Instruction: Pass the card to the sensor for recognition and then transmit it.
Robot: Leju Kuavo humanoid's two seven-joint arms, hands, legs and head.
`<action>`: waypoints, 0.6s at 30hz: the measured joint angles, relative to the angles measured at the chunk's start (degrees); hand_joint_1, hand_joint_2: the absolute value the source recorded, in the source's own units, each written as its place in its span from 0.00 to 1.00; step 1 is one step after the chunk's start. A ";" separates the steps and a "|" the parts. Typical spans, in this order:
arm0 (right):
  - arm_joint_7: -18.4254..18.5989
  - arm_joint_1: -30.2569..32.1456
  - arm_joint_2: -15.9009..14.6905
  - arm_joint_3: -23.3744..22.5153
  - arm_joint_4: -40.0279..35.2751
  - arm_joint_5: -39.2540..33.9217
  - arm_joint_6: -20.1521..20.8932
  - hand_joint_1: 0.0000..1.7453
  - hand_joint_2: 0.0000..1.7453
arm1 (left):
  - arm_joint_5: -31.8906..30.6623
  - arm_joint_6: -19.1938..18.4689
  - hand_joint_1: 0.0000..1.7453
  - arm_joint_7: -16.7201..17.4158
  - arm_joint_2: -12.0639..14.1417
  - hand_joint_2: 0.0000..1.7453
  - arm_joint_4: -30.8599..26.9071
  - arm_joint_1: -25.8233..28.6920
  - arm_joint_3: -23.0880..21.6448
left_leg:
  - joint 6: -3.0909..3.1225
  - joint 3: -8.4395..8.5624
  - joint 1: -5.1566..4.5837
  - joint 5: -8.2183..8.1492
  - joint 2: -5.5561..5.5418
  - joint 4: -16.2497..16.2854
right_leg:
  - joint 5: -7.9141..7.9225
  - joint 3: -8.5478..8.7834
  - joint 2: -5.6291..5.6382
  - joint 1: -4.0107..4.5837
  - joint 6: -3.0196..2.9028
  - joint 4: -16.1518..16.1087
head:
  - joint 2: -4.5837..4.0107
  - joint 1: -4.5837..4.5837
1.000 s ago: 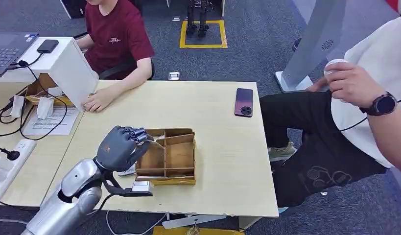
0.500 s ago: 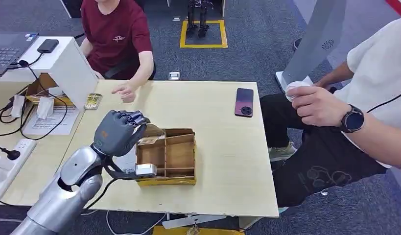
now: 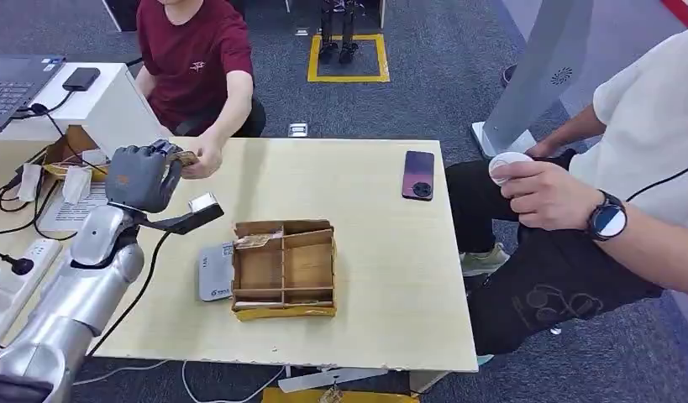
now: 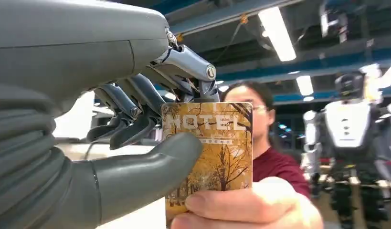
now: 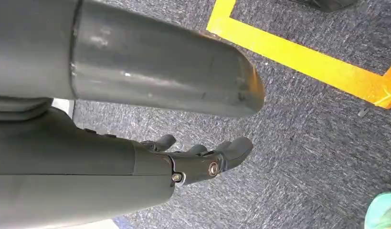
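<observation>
sensor left of box, phone behind, right

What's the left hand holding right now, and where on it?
The left hand pinches the hotel card by one side edge; a person's hand grips its lower end.

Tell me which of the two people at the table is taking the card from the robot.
The person in the dark red shirt across the table: their hand pinches the hotel card held by the left hand. The white-shirted person holds a white object.

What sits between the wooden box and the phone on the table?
Nothing: head view shows bare tabletop between the wooden box and the phone.
</observation>
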 joint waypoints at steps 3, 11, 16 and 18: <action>0.00 0.00 0.00 -0.13 -0.04 0.00 0.00 0.00 0.00 | 0.17 0.00 1.00 0.00 -0.20 1.00 1.37 -0.01 0.61 | 0.00 -0.03 0.00 0.00 -0.01 0.00 | 0.00 -0.01 -0.02 0.00 0.00 -0.01 | 0.00 0.00; -0.04 -0.01 0.00 -0.28 -0.07 0.04 0.00 0.00 0.00 | 0.50 0.04 0.00 -0.28 -0.74 1.00 2.99 -0.01 1.03 | 0.00 -0.03 0.00 0.00 -0.02 0.01 | 0.02 -0.03 -0.01 0.00 0.02 -0.01 | 0.00 0.00; -0.04 -0.03 0.00 -0.42 -0.07 0.22 -0.06 0.00 0.00 | 0.20 2.53 0.00 0.04 -0.94 1.00 3.67 0.02 2.25 | 0.00 -0.05 0.00 0.00 -0.02 -0.01 | 0.02 -0.03 0.00 0.00 0.02 -0.01 | 0.00 0.00; -0.04 -0.03 0.00 -0.50 -0.07 0.44 -0.20 0.00 0.00 | -0.26 4.00 0.00 0.42 -0.90 1.00 3.93 0.10 3.10 | 0.00 -0.06 0.01 0.00 -0.02 -0.01 | 0.02 -0.03 -0.01 0.01 0.02 -0.01 | 0.00 0.00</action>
